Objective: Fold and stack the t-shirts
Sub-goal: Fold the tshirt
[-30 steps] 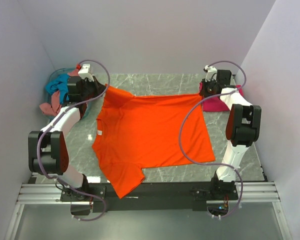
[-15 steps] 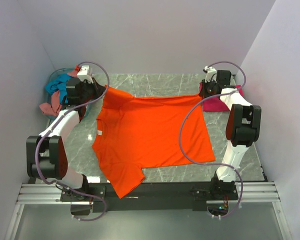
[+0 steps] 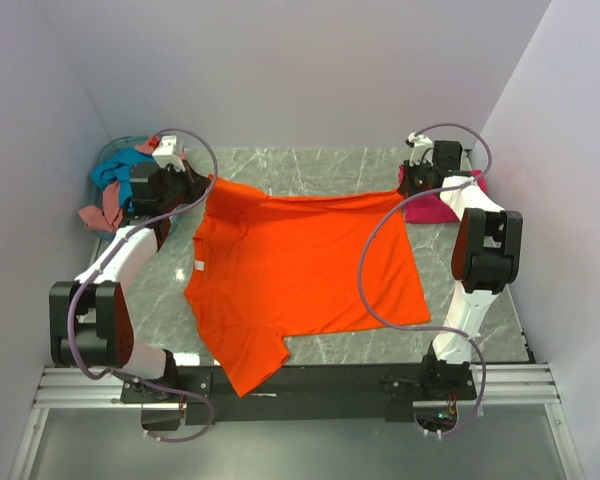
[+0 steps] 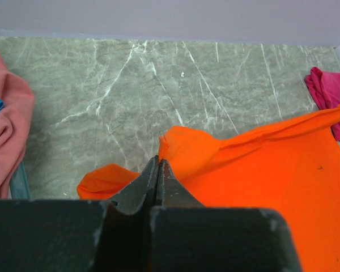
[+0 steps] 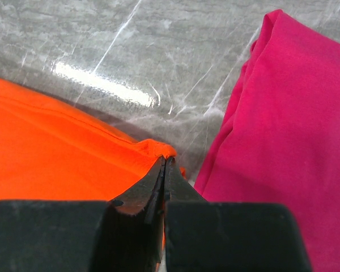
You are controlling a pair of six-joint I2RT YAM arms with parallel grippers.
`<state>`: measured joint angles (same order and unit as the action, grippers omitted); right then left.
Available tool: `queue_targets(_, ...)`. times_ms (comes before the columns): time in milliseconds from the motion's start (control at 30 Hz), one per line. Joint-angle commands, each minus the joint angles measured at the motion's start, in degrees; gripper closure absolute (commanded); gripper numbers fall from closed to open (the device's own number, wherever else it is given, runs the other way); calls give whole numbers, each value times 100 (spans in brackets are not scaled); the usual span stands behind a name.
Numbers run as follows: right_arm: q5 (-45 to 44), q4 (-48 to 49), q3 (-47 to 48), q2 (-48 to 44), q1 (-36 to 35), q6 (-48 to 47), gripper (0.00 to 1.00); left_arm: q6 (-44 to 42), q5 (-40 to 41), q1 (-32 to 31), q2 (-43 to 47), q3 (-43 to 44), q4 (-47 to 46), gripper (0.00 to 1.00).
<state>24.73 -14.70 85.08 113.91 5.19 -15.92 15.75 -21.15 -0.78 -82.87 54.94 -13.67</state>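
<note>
Left fingers (image 4: 151, 174) are pressed together on a bunched far-left sleeve of the orange t-shirt (image 3: 300, 265). Right fingers (image 5: 156, 177) pinch its far-right hem corner, just beside the magenta t-shirt (image 5: 260, 113). The shirt lies sideways on the bench (image 3: 310, 165), near sleeve over the front edge. Looks like a lengthwise fold. Lift both corners together at equal height, hold the far edge taut, carry it toward the near side, and steer the right corner away from the magenta cloth.
</note>
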Motion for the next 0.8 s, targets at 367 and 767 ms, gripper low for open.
queue_targets(367, -12, 134, -26, -308, 61, -78, 100, -81, -4, 34, 719, -379, 31, 100)
queue_targets(767, 58, 222, -220, -431, 149, -122, 100, -54, 23, 34, 799, -449, 110, 100)
